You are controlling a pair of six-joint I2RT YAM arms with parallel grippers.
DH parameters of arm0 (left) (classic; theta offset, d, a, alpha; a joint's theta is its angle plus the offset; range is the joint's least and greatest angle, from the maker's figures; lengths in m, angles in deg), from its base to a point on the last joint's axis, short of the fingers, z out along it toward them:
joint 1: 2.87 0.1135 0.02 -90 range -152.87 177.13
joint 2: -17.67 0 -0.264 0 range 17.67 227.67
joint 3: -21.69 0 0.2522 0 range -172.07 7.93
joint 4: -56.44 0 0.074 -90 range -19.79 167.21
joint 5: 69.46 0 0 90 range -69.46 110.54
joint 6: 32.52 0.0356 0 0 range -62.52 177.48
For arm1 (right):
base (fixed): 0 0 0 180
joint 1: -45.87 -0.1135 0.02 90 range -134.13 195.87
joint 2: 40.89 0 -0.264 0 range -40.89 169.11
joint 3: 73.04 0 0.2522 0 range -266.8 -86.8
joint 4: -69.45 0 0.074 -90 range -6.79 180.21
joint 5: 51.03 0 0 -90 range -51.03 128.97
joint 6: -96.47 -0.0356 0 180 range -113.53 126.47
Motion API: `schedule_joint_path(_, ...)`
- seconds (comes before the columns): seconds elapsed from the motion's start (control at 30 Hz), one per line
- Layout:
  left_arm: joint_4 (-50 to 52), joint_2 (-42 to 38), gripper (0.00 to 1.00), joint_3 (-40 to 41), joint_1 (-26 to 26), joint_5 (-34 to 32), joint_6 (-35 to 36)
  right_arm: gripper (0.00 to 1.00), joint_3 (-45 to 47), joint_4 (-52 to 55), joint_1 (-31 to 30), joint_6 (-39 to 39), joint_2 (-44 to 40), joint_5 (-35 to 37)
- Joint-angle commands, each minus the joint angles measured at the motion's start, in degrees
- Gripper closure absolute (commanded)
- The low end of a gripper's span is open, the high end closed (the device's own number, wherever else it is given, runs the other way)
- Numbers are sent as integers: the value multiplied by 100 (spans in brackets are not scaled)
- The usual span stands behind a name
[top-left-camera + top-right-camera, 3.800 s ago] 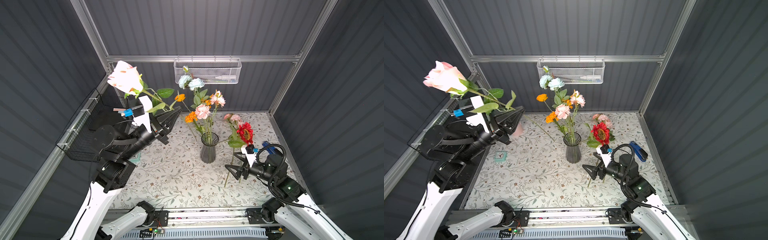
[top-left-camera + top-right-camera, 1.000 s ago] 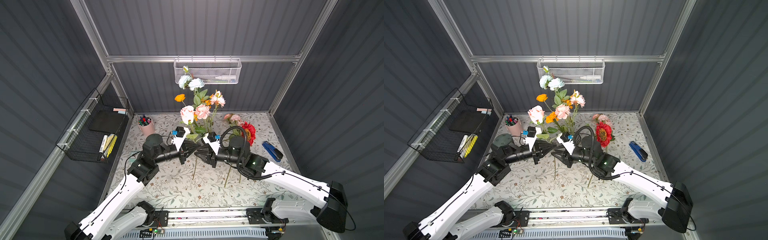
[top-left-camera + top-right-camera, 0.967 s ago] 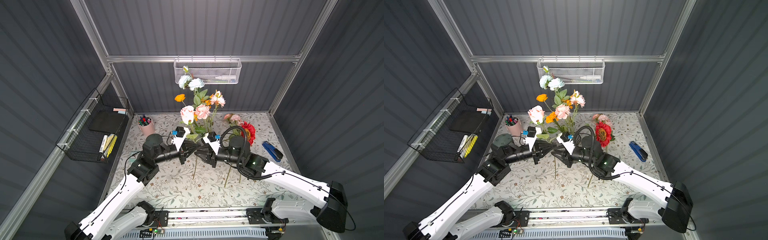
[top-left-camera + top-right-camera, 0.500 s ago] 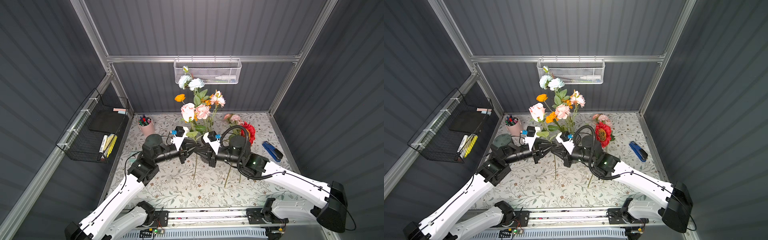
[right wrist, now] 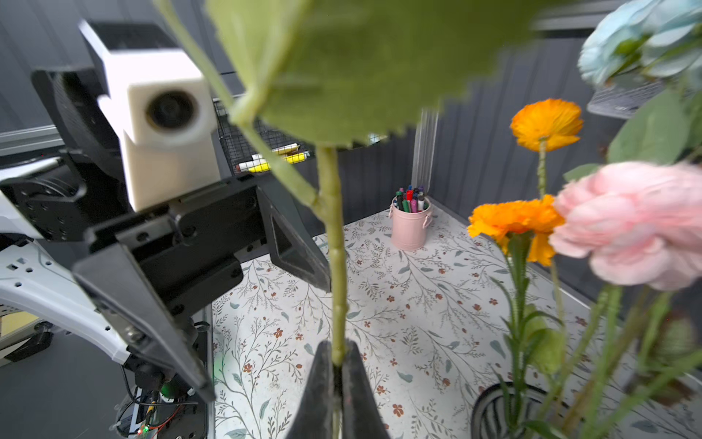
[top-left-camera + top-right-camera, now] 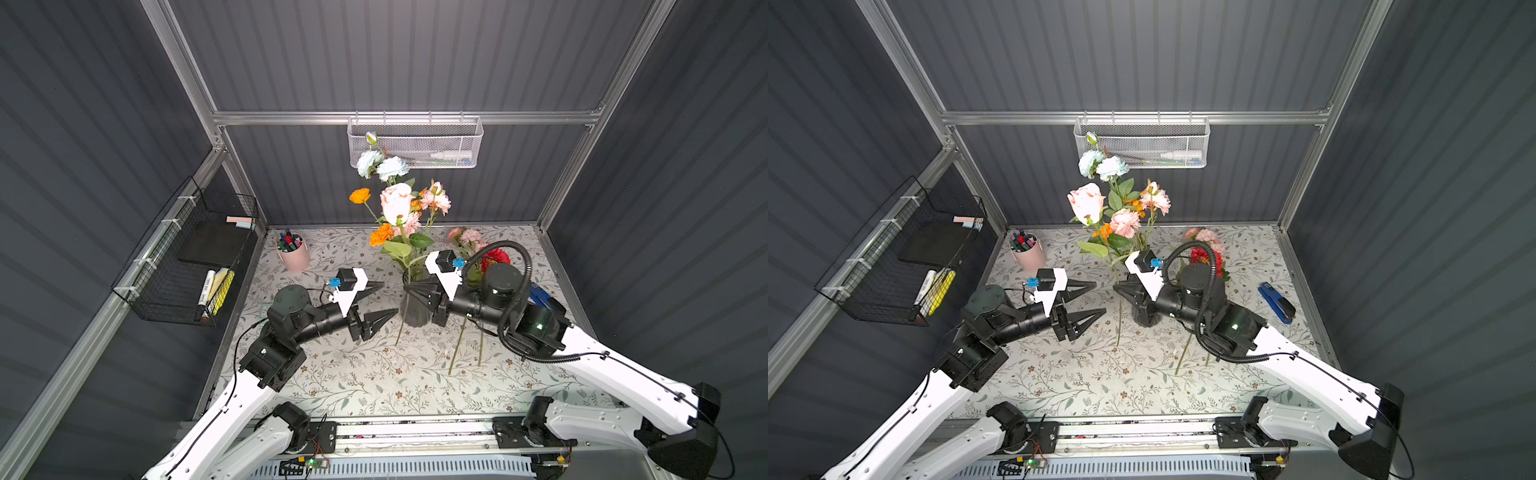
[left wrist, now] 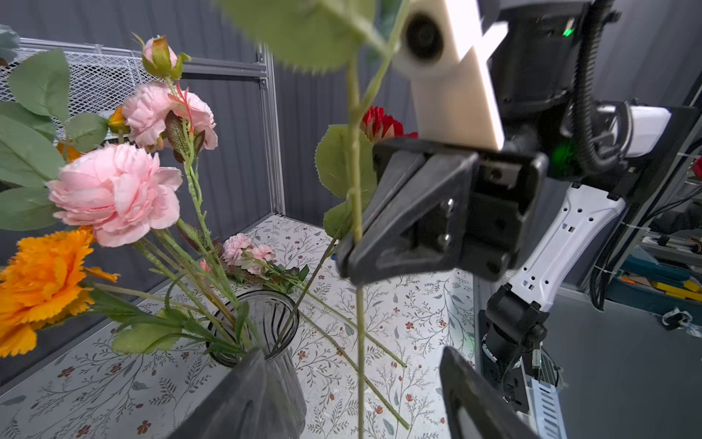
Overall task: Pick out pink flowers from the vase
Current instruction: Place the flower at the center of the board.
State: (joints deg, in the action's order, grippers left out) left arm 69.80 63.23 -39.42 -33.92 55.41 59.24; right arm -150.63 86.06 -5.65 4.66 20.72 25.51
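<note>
At the centre of both top views, the right gripper (image 6: 409,291) is clamped on the thin green stem (image 5: 336,266) of a large pale pink rose (image 6: 395,203). The stem stands upright, outside the smoky grey ribbed glass vase (image 6: 413,316) just right of it. The left gripper (image 6: 389,298), jaws spread and empty, sits just left.

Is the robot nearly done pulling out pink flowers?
Partway. Done: one pink sprig lies on the table. In hand: the right gripper is shut on the pink rose; the left gripper is open. Left: pink peony and pink carnations stand in the vase.
</note>
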Motion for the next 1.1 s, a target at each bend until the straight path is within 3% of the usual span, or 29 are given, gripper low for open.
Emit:
schedule_joint_path(0.0, -153, 188, 19, 144, -15, -154, 237, 100, -321, 812, 20, 129, -318, 727)
schedule_joint_path(0.17, -410, 357, 1, 120, -11, -146, 237, 100, -643, 1976, 85, 43, -955, 1717)
schedule_joint_path(0.37, -338, 382, 1, 99, -15, -344, 273, 100, -1177, 3488, 161, -176, -1686, 2695)
schedule_joint_path(0.6, -476, 259, 1, 251, -15, -1153, 188, 100, -1388, 5013, 178, -583, -2158, 4297)
schedule_joint_path(0.77, -721, 115, 1, 405, -15, -1719, 224, 100, -1243, 5433, 250, -879, -2159, 4736)
schedule_joint_path(0.93, -645, 386, 1, 332, -15, -1686, 152, 100, -1030, 5512, 998, -1089, -1978, 4337)
schedule_joint_path(1.07, -798, 452, 1, 382, -15, -1596, 102, 100, -611, 5197, 2445, -1102, -1842, 2793)
